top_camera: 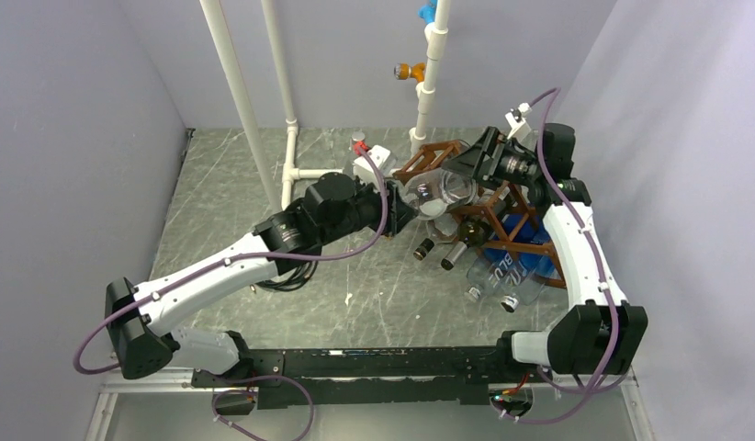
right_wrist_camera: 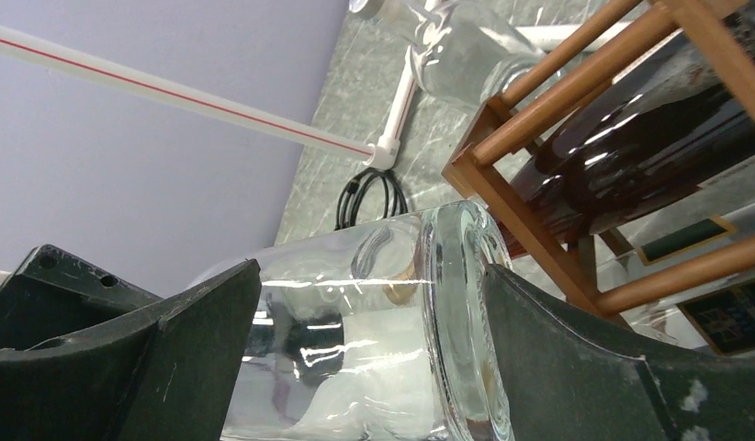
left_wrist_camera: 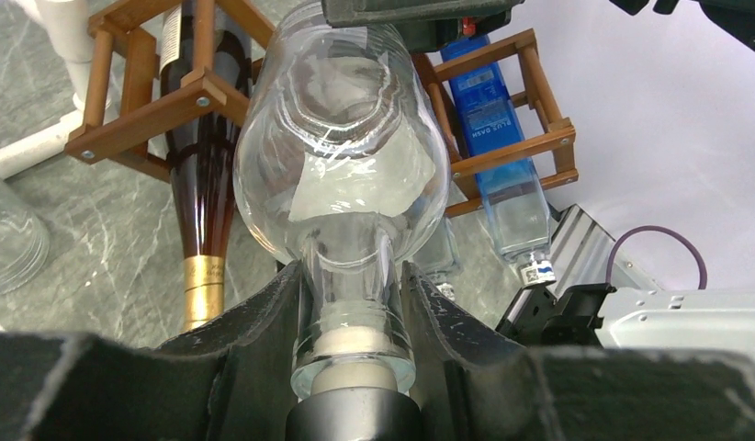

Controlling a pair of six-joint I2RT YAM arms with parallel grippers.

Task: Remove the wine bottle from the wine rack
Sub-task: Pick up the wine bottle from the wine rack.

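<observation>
- Clear glass wine bottle (top_camera: 438, 191) held in the air between the 2 arms, just beside the top of the reddish-brown wooden lattice wine rack (left_wrist_camera: 144, 119); cannot tell if they touch.
- Left fingers (left_wrist_camera: 264, 322) clenched on its neck, near the mouth.
- Right fingers (right_wrist_camera: 576, 358) spread wide, grasping its broad base on both sides.
- Dark brown bottle with gold foil neck (left_wrist_camera: 204, 184) and blue-labelled clear bottle (left_wrist_camera: 502, 156) lie in rack cells, over the grey marbled tabletop (top_camera: 355, 303).
</observation>
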